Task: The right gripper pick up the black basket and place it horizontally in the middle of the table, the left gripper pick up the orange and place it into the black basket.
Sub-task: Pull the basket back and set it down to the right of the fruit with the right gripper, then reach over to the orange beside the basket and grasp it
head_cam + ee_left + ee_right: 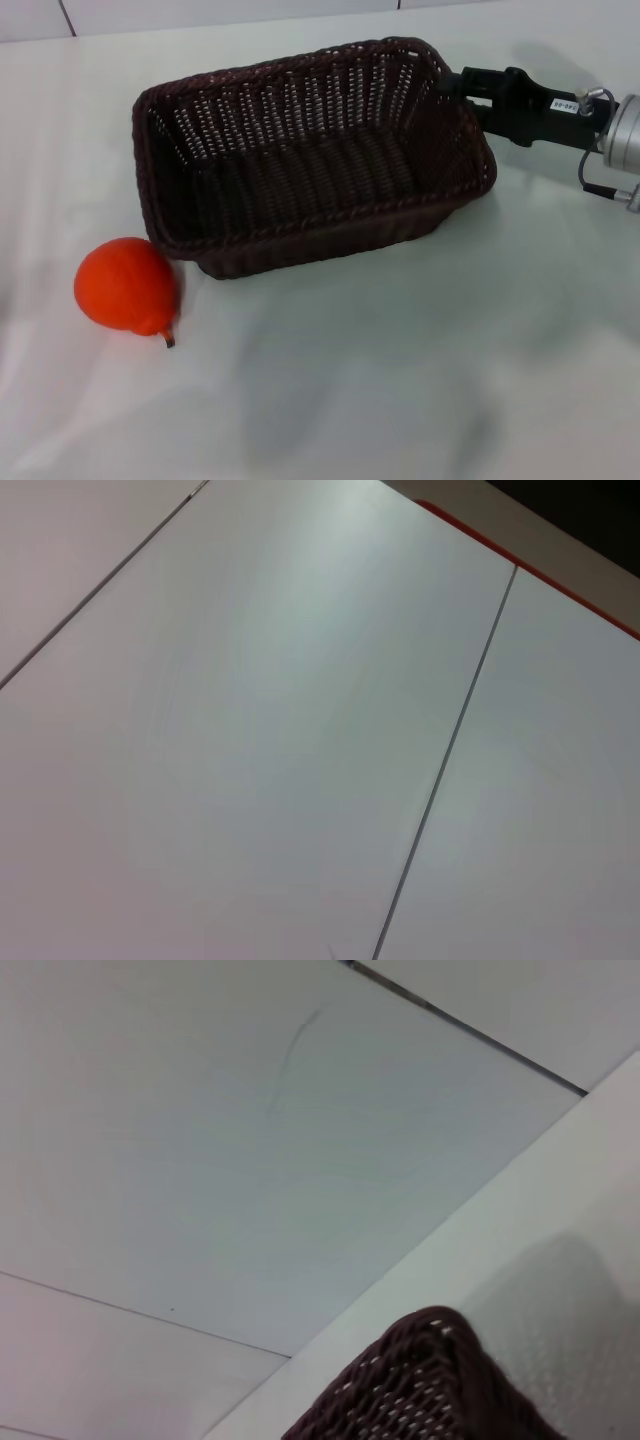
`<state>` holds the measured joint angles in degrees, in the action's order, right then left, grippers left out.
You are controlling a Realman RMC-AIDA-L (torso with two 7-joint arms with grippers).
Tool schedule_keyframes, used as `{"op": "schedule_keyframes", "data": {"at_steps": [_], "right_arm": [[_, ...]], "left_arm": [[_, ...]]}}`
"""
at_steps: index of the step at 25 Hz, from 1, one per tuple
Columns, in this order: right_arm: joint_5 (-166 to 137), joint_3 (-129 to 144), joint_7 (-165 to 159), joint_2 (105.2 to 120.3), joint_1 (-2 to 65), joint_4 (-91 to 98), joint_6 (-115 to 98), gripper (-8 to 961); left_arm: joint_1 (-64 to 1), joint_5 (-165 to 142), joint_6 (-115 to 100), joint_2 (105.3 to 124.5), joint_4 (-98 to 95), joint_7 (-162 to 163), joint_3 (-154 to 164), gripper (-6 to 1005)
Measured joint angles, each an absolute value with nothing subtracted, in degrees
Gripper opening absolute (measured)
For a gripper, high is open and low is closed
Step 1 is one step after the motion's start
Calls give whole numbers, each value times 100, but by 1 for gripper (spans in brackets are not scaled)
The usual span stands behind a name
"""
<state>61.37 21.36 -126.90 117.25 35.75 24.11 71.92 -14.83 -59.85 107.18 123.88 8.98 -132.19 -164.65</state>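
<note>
The black basket [300, 190] sits lengthwise across the middle of the white table [400, 380], its open top facing me. My right gripper [452, 84] reaches in from the right and is opening at the braided rim at the basket's far right corner. That corner shows in the right wrist view [425, 1390]. The orange [125, 283] pear lies on the table just outside the basket's front left corner, close to it, stem toward me. My left gripper is out of view; the left wrist view shows white panels and a red edge.
The right arm's silver-grey wrist [620, 130] with its cables is at the right edge. A wall of white panels [300, 12] runs behind the table. Bare tabletop lies in front of the basket.
</note>
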Motion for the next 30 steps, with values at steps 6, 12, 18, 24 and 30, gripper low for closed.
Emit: {"op": "schedule_keyframes", "data": {"at_steps": [6,12,18,24,30], "right_arm": [[6137,2152,-12825,11631,3455,2448,7518,673],[6188,2061,-12937,11389,3314,2674,7757,825],[6500,1930,-12881,11264,3285,2933,7322,823],[6609,1966,-12739,11303,3460,3011,6535,821],[6620,2025,-12451,11401,3764,2960,6149,817]], "left_arm": [[-1433,-6018,10682,12382,896,-13217,-16459,859],[-1234,-6054,10647,12360,914,-13175,-16281,859],[-933,-6065,10441,12340,1276,-13161,-15461,860],[-581,-6475,9923,12107,1672,-13045,-14342,859],[-651,-7175,9221,11966,1698,-12847,-13806,858]]}}
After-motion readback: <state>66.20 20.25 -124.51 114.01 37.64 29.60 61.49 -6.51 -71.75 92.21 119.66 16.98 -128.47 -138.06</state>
